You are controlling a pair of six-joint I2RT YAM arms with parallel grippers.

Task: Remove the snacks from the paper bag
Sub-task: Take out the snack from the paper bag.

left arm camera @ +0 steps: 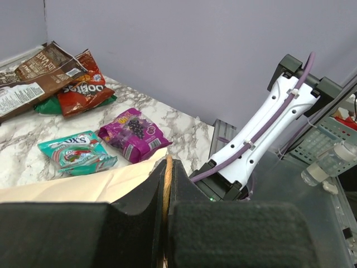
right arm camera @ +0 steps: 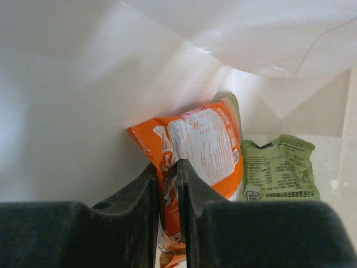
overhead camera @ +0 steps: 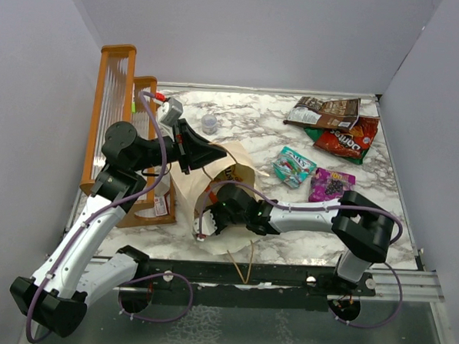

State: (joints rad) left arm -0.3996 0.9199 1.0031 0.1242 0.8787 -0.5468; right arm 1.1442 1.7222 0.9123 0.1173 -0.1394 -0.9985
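Cream-white paper fills the near middle of the table, where the large paper shopping bag with thin tan loop handles (overhead camera: pixel 184 186) lies slumped, one handle trailing toward 6 o'clock over the near edge. The right gripper (right arm camera: pixel 167 174) reaches into its mouth, and its jaws pinch the edge of an orange glossy packet (right arm camera: pixel 203 148) standing against the bag's inner wall. At 3 o'clock from that packet a pale green packet (right arm camera: pixel 279 167) rests at the bottom of the bag. At 12 o'clock of the bag the left gripper (left arm camera: pixel 167 170) has its jaws pressed together on a tan handle, holding the mouth up. Five snacks lie on the marble to the right. The purple pouch (overhead camera: pixel 330 185) is at 3 o'clock from the bag and the teal-pink packet (overhead camera: pixel 294 166) at 2 o'clock. Farther off lie the orange-red chip bag (overhead camera: pixel 348 138), the brown chip bag (overhead camera: pixel 325 111) and a green chip bag (left arm camera: pixel 47 105) under both. By my reckoning the job is well past half, with at least two packets left inside. Whether more hides behind the orange one I cannot tell. In the top view the right fingers are swallowed by the bag, and the green chip bag shows only as a sliver.
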